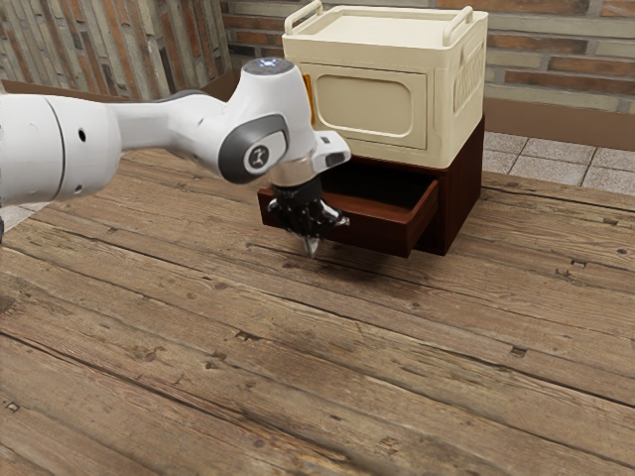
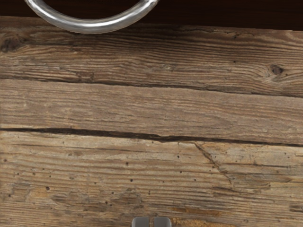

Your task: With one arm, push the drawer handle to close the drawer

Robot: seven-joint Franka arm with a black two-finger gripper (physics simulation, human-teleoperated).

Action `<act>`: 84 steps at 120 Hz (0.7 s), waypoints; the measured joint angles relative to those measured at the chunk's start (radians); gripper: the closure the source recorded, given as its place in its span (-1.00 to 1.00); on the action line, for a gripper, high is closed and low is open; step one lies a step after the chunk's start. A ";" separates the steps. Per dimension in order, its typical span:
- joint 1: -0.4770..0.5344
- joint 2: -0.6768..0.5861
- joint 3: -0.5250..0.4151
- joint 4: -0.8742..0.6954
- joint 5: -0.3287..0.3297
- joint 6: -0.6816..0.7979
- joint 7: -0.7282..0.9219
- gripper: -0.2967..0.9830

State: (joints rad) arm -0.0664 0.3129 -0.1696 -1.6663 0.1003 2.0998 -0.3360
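The counter (image 1: 327, 367) is of weathered wood, its planks matt and rough, with raised grain, knots, cracks and small pits. The drawer (image 1: 372, 230) and its cabinet (image 1: 463, 193) look like dark, reddish-brown wood, smooth with a slight sheen. The handle (image 2: 92, 26) is polished metal, glossy and bright with highlights. The box (image 1: 372, 104) looks like smooth, matt cream plastic. The arm (image 1: 154, 124) has a smooth white shell with a soft sheen, and the hand (image 1: 311, 248) is glossy black with grey, metallic-looking tips. Rough, matt brick faces the wall (image 1: 566, 71).
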 joint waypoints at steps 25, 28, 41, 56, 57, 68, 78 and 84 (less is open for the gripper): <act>0.008 0.069 0.000 0.073 0.017 -0.001 0.000 0.69; 0.008 0.074 0.000 0.079 0.019 -0.001 0.001 0.69; 0.013 0.099 0.001 0.112 0.025 -0.005 0.003 0.69; 0.020 0.137 0.001 0.158 0.032 -0.016 0.008 0.69; 0.020 0.139 0.001 0.161 0.032 -0.017 0.008 0.69; 0.022 0.170 0.001 0.199 0.034 -0.029 0.013 0.69; 0.021 0.191 0.015 0.223 0.034 -0.039 0.018 0.69; 0.021 0.207 0.022 0.242 0.034 -0.046 0.020 0.69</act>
State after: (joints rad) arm -0.0457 0.5195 -0.1478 -1.4244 0.1347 2.0537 -0.3158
